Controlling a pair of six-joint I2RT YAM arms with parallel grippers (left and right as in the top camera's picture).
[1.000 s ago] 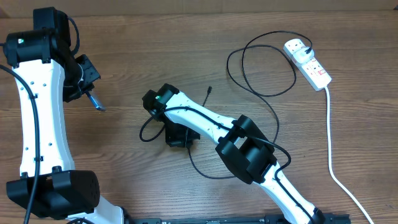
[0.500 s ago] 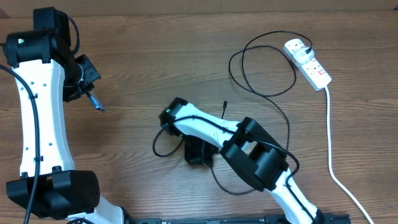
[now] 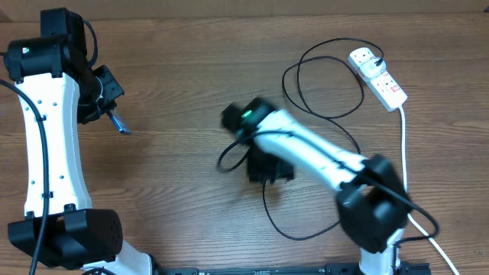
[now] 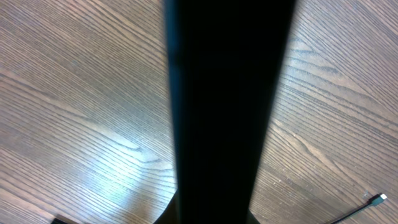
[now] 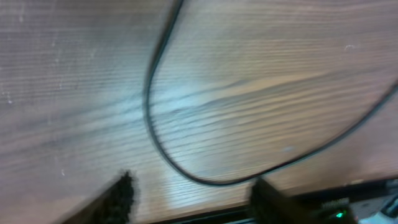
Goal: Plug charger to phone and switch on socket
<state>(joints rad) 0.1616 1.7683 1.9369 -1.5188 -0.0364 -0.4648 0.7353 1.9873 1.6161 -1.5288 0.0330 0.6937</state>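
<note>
The right gripper (image 5: pixel 193 186) stands with its jaws apart and nothing between them, though its wrist view is blurred. There the charger (image 5: pixel 147 106) sweeps in from 12 o'clock, bends just ahead of the jaws and leaves at 3 o'clock, ungripped. From above, a small loop of the arm's own cable lies at this gripper's 9 o'clock and the charger trails toward 6 o'clock. Its plug sits in the socket (image 3: pixel 380 76), well apart at 2 o'clock.

The left gripper (image 3: pixel 114 119) is clamped on the phone (image 4: pixel 224 93), held edge-up at the 9 o'clock side of the table (image 3: pixel 176 69), well apart from the right gripper. The connector tip (image 4: pixel 377 199) lies at 4 o'clock in the left wrist view.

Counted: one charger, one phone, one socket, two grippers.
</note>
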